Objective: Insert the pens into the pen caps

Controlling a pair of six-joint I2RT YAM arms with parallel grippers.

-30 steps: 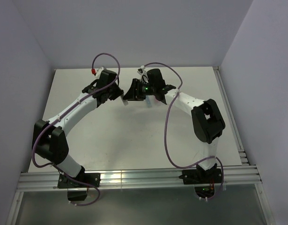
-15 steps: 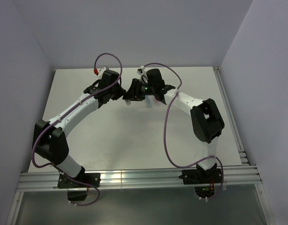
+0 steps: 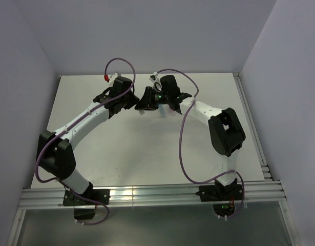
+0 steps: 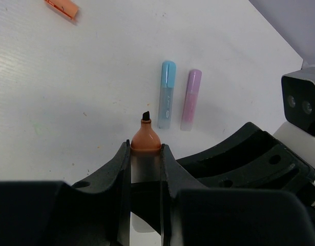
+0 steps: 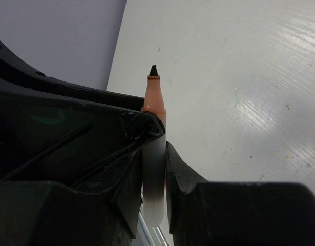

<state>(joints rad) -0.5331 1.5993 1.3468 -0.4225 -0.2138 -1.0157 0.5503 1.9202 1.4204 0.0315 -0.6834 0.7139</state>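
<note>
Both pincers meet over the rear middle of the worktop, the left arm coming in from the left and the right arm from the right. The uncapped pen sits clamped between the left pincer fingers, tip poking out ahead. The same pen sits in the right pincer too, tip forward. In the left wrist view, a capped pen lies flat on the worktop just beyond that tip. A second capped pen lies parallel just to its right, near but apart. The loose cap lies well apart, far left, at the view's top edge.
</note>
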